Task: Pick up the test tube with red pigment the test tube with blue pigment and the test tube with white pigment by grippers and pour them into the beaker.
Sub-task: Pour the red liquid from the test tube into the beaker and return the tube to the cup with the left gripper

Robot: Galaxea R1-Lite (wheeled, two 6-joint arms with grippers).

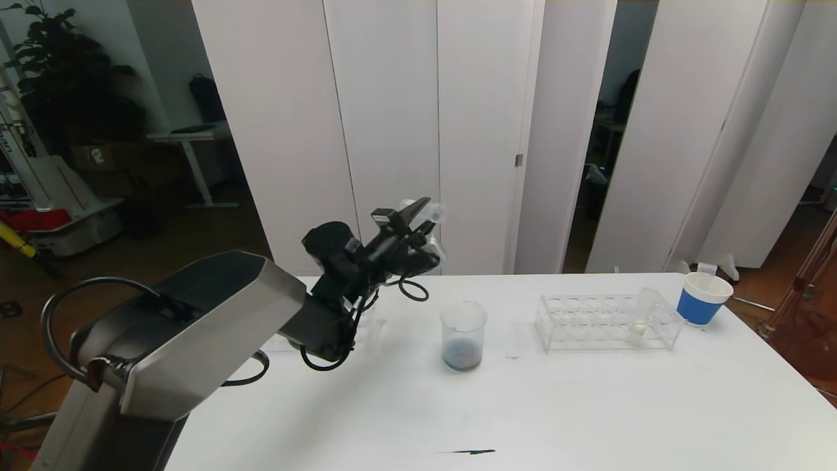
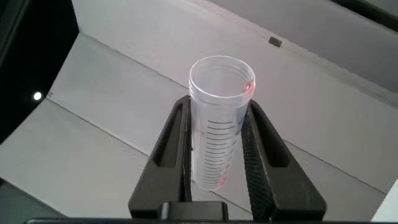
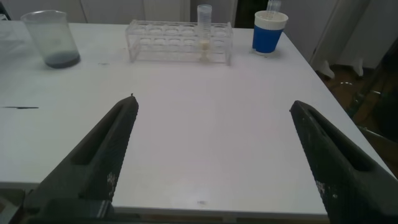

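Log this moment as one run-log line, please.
left gripper: shut on emptied tube, raised | right gripper: open, idle | beaker: dark liquid | white-pigment tube: in rack

1. The left arm (image 1: 196,327) has a broad, angular silver-grey shell with a black top panel.
2. Black looped cables (image 1: 78,314) run beside the shell and under the black wrist.
3. The left gripper (image 2: 221,162) has two long, matte black tapered fingers.
4. The right gripper (image 3: 211,155) shows two black, wedge-shaped fingers (image 3: 106,155) with a speckled finish.
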